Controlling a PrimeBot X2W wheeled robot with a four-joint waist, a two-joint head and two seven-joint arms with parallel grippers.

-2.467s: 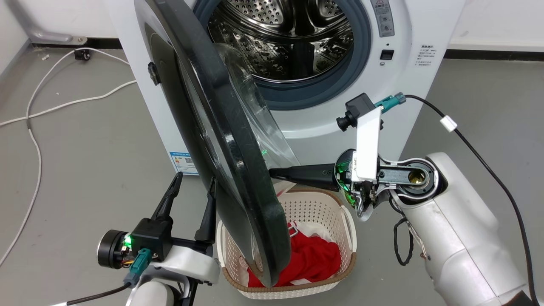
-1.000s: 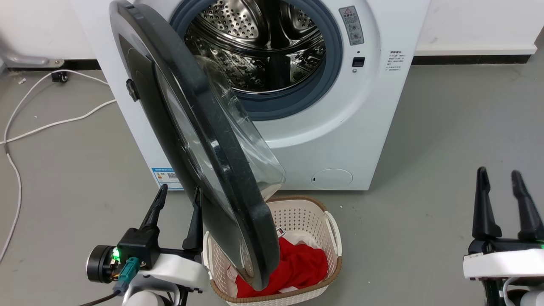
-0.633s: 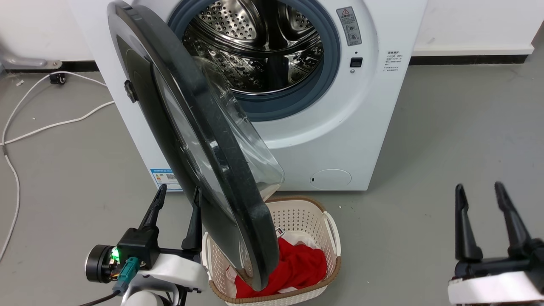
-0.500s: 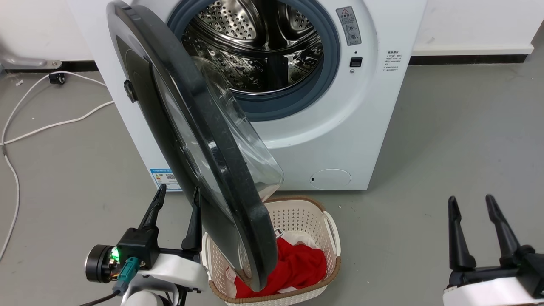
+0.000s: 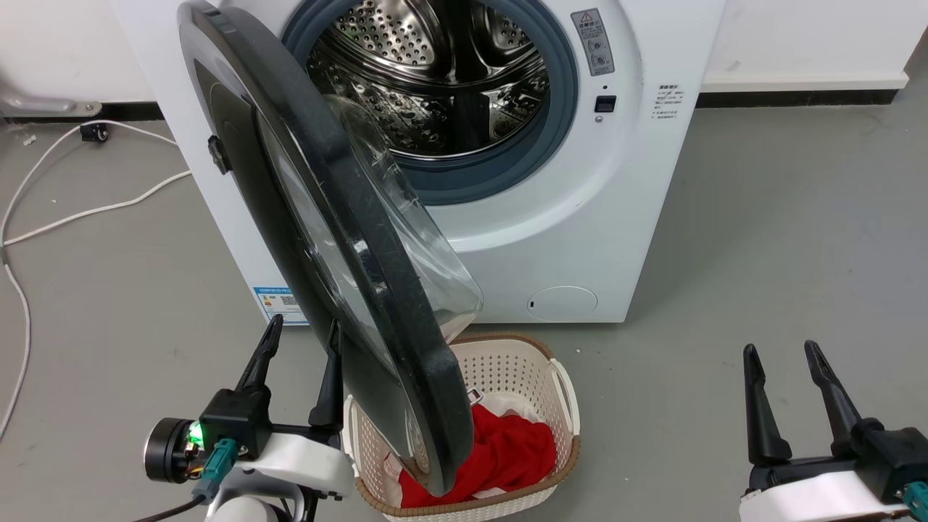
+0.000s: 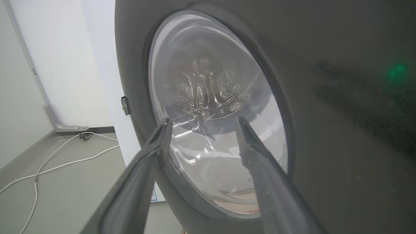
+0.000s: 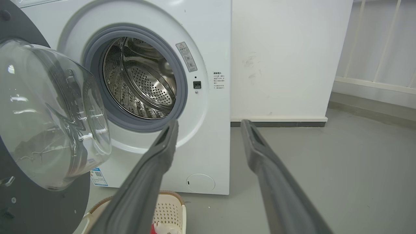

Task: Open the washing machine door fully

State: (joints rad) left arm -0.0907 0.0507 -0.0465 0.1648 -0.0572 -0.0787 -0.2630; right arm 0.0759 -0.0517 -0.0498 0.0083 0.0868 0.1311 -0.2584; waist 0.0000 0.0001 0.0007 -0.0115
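The washing machine is a white front-loader with its steel drum exposed. The washing machine door, a glossy black disc with a bulging clear glass bowl, stands swung out on its left hinge, roughly edge-on to me. My left gripper is open just left of the door's lower outer face. In the left wrist view its fingers frame the door's glass close up. My right gripper is open and empty at the lower right, well away from the machine.
A cream perforated basket with red cloth sits on the grey floor under the door's lower edge. White cables trail across the floor at left. Open floor lies to the right of the machine.
My right arm has pulled back from beside the door to the lower right and kept sinking toward me. The head camera has shifted slightly right. The door and left gripper hold still.
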